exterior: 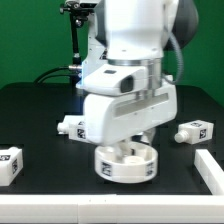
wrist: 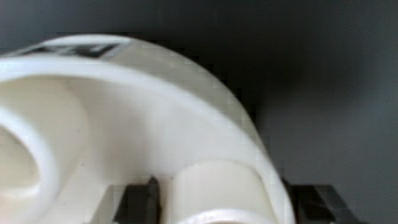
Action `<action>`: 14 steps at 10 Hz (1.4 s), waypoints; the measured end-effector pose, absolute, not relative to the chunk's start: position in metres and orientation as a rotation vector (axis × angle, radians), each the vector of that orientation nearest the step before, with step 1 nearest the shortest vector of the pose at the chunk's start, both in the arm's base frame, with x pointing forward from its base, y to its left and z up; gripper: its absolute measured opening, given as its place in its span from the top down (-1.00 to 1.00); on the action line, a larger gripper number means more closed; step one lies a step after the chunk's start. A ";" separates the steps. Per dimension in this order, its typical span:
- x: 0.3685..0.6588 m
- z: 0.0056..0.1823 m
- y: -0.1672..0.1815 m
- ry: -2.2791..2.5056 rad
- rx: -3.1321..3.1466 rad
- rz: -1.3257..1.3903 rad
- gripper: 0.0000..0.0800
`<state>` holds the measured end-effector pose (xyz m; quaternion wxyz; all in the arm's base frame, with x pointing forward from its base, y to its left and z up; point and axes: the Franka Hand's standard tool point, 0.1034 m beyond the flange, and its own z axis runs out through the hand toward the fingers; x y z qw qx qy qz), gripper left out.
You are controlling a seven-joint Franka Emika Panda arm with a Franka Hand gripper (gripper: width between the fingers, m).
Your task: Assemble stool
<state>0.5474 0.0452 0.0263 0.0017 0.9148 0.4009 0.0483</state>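
Observation:
The round white stool seat (exterior: pixel 127 165) lies at the front middle of the black table, tag on its side. My gripper (exterior: pixel 128 148) hangs straight over it, mostly hidden by the arm's white body. In the wrist view the seat (wrist: pixel 125 110) fills about the left half of the picture, hollow side up. The seat's rim, with its built-in round socket, is between my dark fingers (wrist: pixel 139 202), and the gripper (wrist: pixel 224 205) looks shut on it. Three loose legs lie on the table: one at the exterior view's right (exterior: pixel 193 131), one at its left edge (exterior: pixel 8 163), one behind the arm (exterior: pixel 70 127).
A white bar (exterior: pixel 210 168) lies along the front at the exterior view's right. The arm's base and cables (exterior: pixel 75 40) stand at the back. A green wall closes off the back of the table.

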 end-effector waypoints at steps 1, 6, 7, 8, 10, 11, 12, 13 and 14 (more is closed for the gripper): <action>0.558 0.025 0.058 1.320 2.848 0.122 0.22; 0.565 0.021 0.065 1.347 2.839 0.111 0.22; 0.572 0.017 0.075 1.381 2.818 0.121 0.22; 0.578 0.014 0.083 1.416 2.801 0.114 0.22; 0.588 0.012 0.090 1.456 2.802 0.013 0.22; 0.588 0.012 0.091 1.461 2.802 -0.001 0.22; 0.588 0.012 0.091 1.462 2.804 -0.014 0.22; 0.588 0.012 0.091 1.463 2.805 -0.015 0.22; 0.588 0.012 0.091 1.467 2.805 -0.028 0.22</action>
